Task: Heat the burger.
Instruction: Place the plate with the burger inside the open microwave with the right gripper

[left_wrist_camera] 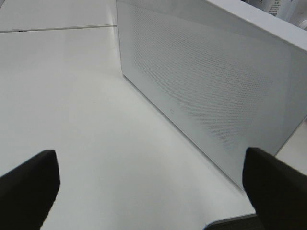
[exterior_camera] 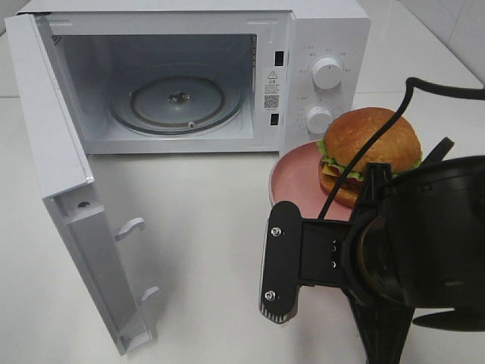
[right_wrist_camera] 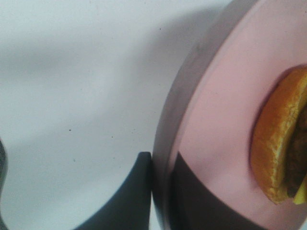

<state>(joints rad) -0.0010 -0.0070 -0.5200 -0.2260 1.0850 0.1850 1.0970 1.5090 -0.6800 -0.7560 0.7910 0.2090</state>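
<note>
The burger [exterior_camera: 371, 155] sits on the pink plate [exterior_camera: 292, 178] toward the right edge of the desk [exterior_camera: 204, 227], beside the microwave [exterior_camera: 333, 30]. We judge it soft and easily toppled, so it is better carried by the plate rim, which the right fingers [right_wrist_camera: 124, 206] pinch. The left fingers [left_wrist_camera: 29, 182] stand released.

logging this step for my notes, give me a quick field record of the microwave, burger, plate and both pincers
microwave: on the white table
door: swung wide open
turntable: glass, nothing on it
burger: on the pink plate, outside the microwave, in front of its knobs
right pincer: shut on the pink plate's rim, one finger inside the rim, one outside
left pincer: open, holding nothing, facing the door's outer side
</note>
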